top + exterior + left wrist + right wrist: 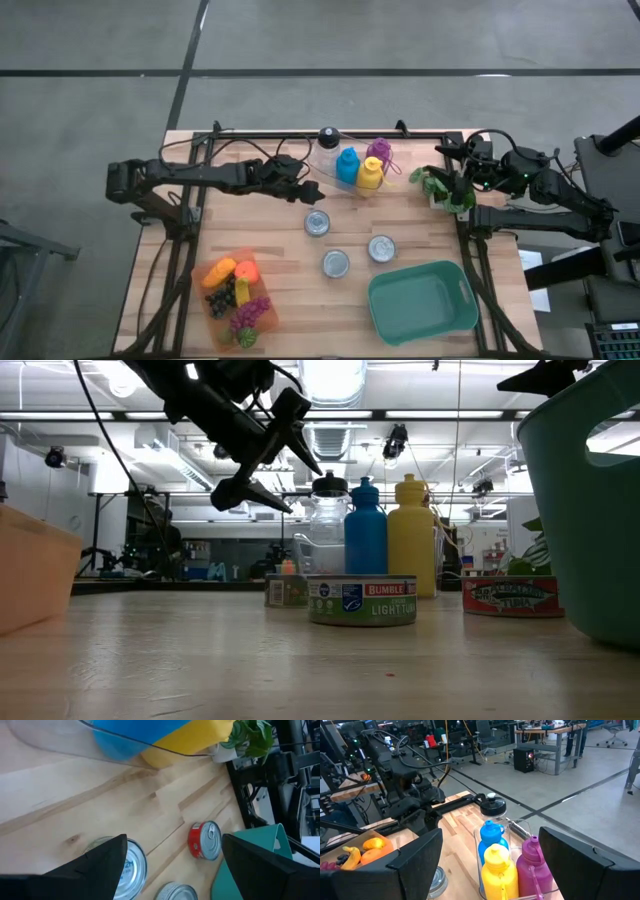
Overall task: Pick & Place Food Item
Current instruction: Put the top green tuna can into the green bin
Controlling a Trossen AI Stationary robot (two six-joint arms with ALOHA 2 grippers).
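While both arms wait at the left and right sides, you have a wooden plank table [290,290] whose middle is mostly bare. The teal plastic bin [422,300] sits at the near right corner, deep-walled with rounded corners and a cut-out handle. At the near left corner lies a shallow orange tray [212,310] holding the food items [236,290]: glossy toy pieces, an orange round one, a yellow one, dark grapes and a purple bunch, piled touching each other. At the far edge stands a clear bin [330,160] with a blue bottle [347,166], a yellow bottle [369,175], a purple bottle [378,151] and a black-lidded clear jar [328,136]. Three round metal cans [336,263] lie spread between tray and teal bin, so your open lane runs along the near edge. The left gripper [312,191] hangs above the table beside the bottles, fingers apart, holding nothing. The right gripper [452,172] sits by the far right corner near a small leafy plant [447,192], fingers apart and empty too.
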